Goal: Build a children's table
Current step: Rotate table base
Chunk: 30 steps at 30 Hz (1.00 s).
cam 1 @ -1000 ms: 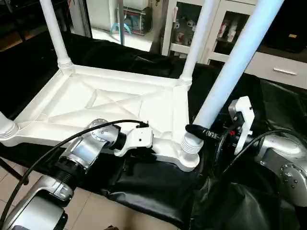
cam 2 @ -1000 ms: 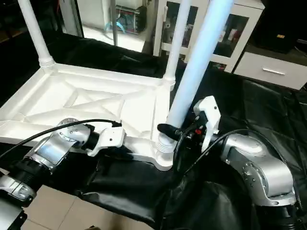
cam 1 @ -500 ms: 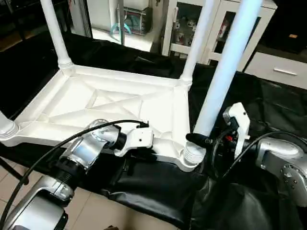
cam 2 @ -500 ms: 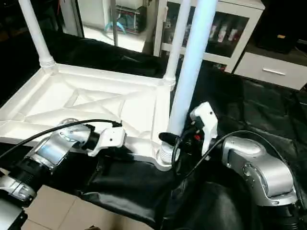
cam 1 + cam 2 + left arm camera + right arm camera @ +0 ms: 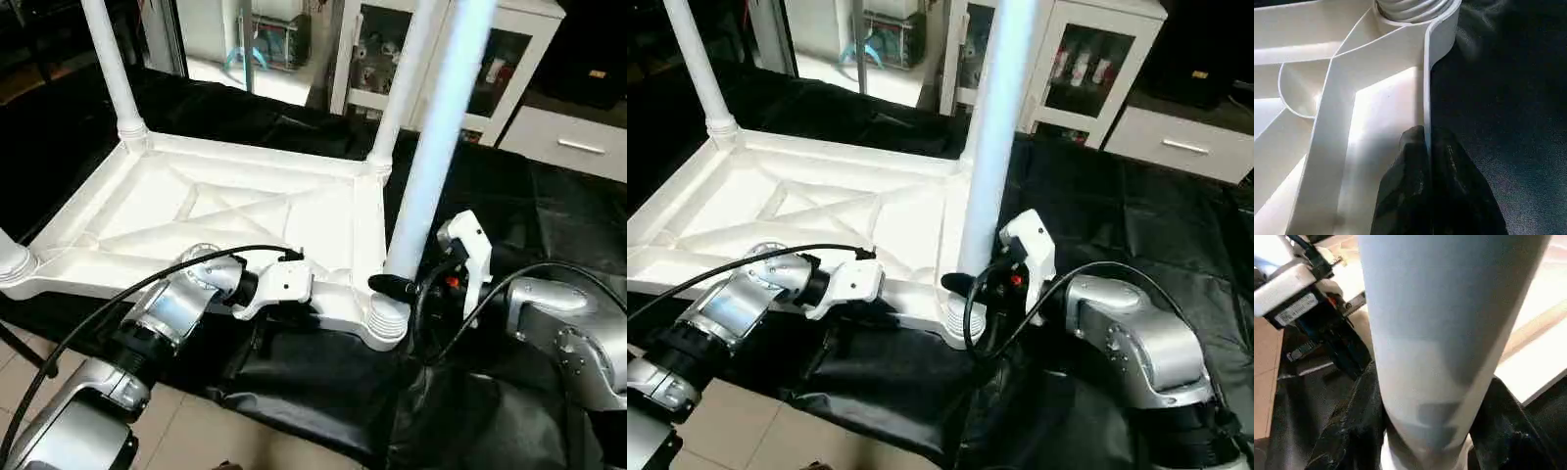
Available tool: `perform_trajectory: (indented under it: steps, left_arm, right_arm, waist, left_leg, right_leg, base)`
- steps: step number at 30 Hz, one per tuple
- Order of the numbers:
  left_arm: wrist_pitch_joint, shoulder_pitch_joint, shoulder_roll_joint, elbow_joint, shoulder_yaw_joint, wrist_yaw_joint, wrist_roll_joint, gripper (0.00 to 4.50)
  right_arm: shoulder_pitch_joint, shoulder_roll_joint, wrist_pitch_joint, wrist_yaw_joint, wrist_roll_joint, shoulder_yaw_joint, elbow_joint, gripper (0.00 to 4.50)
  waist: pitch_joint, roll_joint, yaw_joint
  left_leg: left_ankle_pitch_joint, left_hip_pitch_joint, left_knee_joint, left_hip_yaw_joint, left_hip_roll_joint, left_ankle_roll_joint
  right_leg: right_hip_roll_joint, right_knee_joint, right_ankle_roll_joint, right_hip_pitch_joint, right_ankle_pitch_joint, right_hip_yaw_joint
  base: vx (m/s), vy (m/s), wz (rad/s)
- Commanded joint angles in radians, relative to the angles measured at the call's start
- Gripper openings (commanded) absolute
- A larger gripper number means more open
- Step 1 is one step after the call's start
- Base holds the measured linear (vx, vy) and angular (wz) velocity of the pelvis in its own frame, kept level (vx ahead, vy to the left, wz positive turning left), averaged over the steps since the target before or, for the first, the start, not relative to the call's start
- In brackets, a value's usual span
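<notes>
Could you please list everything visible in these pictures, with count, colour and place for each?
White plastic rectangular tabletop: one, white, upside down on the black cloth, X-ribbed underside up.
Long white tapered tube legs: three clear, white, upright in the corner sockets; the near-right leg is held by the right gripper; a fourth socket end shows at the left edge.
Black cloth: one, black, covering the work surface.
White glass-door cabinet: one, white, behind.
Left gripper: black fingers, shut on the tabletop's near rim.
Right gripper: black fingers, closed around the near-right leg just above its socket.
</notes>
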Motion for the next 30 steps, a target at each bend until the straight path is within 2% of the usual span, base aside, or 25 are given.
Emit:
perform_trajectory:
  steps: [1, 4, 5, 8, 12, 14, 15, 20, 26, 27, 30]
  left_arm:
    - [-0.007, 0.017, -0.008, 0.001, -0.017, 0.001, 0.012, 0.00]
    - [-0.007, 0.017, -0.007, 0.001, -0.017, 0.002, 0.012, 0.00]
    - [-0.006, 0.017, -0.007, 0.001, -0.017, 0.002, 0.012, 0.00]
    - [-0.005, 0.016, -0.006, -0.002, -0.015, 0.003, 0.011, 0.00]
    - [-0.005, 0.016, -0.006, -0.001, -0.015, 0.004, 0.011, 0.00]
    - [-0.006, 0.014, -0.007, 0.001, -0.014, 0.006, 0.011, 0.00]
    - [-0.007, 0.013, -0.007, 0.003, -0.013, 0.007, 0.012, 0.00]
    - [-0.010, 0.010, -0.007, 0.009, -0.011, 0.010, 0.012, 0.00]
    - [-0.011, 0.009, -0.007, 0.010, -0.010, 0.012, 0.012, 0.00]
    - [-0.013, 0.007, -0.008, 0.013, -0.009, 0.013, 0.013, 0.00]
    - [-0.015, 0.005, -0.010, 0.017, -0.008, 0.016, 0.014, 0.00]
  right_arm:
    - [-0.015, -0.003, -0.019, -0.007, -0.017, 0.015, 0.019, 1.86]
    - [-0.018, -0.002, -0.017, -0.003, -0.020, 0.018, 0.029, 1.86]
    - [-0.019, -0.001, -0.018, -0.004, -0.025, 0.020, 0.037, 1.86]
    - [-0.017, 0.018, -0.025, -0.017, -0.032, 0.006, 0.058, 1.86]
    - [-0.014, 0.027, -0.028, -0.023, -0.029, -0.004, 0.064, 1.86]
    - [0.009, 0.052, -0.060, -0.042, -0.008, -0.050, 0.091, 1.86]
    - [0.018, 0.059, -0.069, -0.047, -0.003, -0.063, 0.096, 1.86]
    - [0.084, 0.088, -0.121, -0.061, 0.011, -0.107, 0.092, 1.86]
    - [0.174, 0.117, -0.156, -0.059, 0.019, -0.112, 0.056, 1.86]
    - [0.200, 0.133, -0.187, -0.063, 0.013, -0.118, 0.052, 1.86]
    - [0.231, 0.146, -0.226, -0.067, 0.003, -0.119, 0.047, 1.86]
  waist:
    - [-0.059, -0.006, -0.001]
    - [-0.060, -0.006, -0.001]
    - [-0.058, -0.011, -0.002]
    - [-0.057, -0.008, -0.001]
    - [-0.056, -0.008, -0.003]
    - [-0.057, -0.005, -0.003]
    - [-0.057, -0.008, -0.003]
    - [-0.055, -0.006, -0.002]
    - [-0.053, -0.006, 0.000]
    - [-0.053, -0.002, 0.001]
    - [-0.053, -0.005, 0.000]
  left_leg:
    - [-0.120, 0.009, -0.076, -0.040, 0.077, 0.015]
    - [-0.110, 0.009, -0.076, -0.040, 0.078, 0.017]
    - [-0.110, 0.008, -0.077, -0.039, 0.078, 0.019]
    - [-0.127, 0.010, -0.077, -0.040, 0.078, 0.017]
    - [-0.133, 0.010, -0.079, -0.041, 0.079, 0.010]
    - [-0.136, 0.010, -0.079, -0.040, 0.078, 0.009]
    - [-0.139, 0.009, -0.079, -0.040, 0.078, 0.008]
    - [-0.150, 0.010, -0.081, -0.041, 0.080, 0.008]
    - [-0.174, 0.010, -0.085, -0.042, 0.080, 0.006]
    - [-0.172, 0.010, -0.086, -0.043, 0.079, 0.005]
    - [-0.181, 0.010, -0.086, -0.042, 0.079, 0.007]
  right_leg:
    - [-0.087, -0.071, -0.184, 0.045, -0.232, 0.061]
    - [-0.086, -0.068, -0.187, 0.045, -0.208, 0.061]
    - [-0.085, -0.069, -0.187, 0.045, -0.209, 0.061]
    - [-0.088, -0.073, -0.181, 0.043, -0.243, 0.061]
    - [-0.086, -0.073, -0.180, 0.042, -0.240, 0.061]
    - [-0.088, -0.073, -0.182, 0.041, -0.238, 0.062]
    - [-0.089, -0.074, -0.183, 0.043, -0.240, 0.061]
    - [-0.088, -0.076, -0.179, 0.040, -0.240, 0.061]
    - [-0.089, -0.082, -0.159, 0.039, -0.276, 0.062]
    - [-0.089, -0.082, -0.161, 0.040, -0.273, 0.061]
    - [-0.089, -0.084, -0.160, 0.039, -0.274, 0.062]
  base:
    - [0.000, 0.000, 0.00]
    - [0.000, 0.000, 0.00]
    - [0.000, 0.000, 0.00]
    - [0.000, 0.000, 0.00]
    - [0.000, 0.000, 0.00]
    - [0.000, 0.000, 0.00]
    - [0.000, 0.000, 0.00]
    - [0.000, 0.000, 0.00]
    - [0.000, 0.000, 0.00]
    - [0.000, 0.000, 0.00]
    - [0.000, 0.000, 0.00]
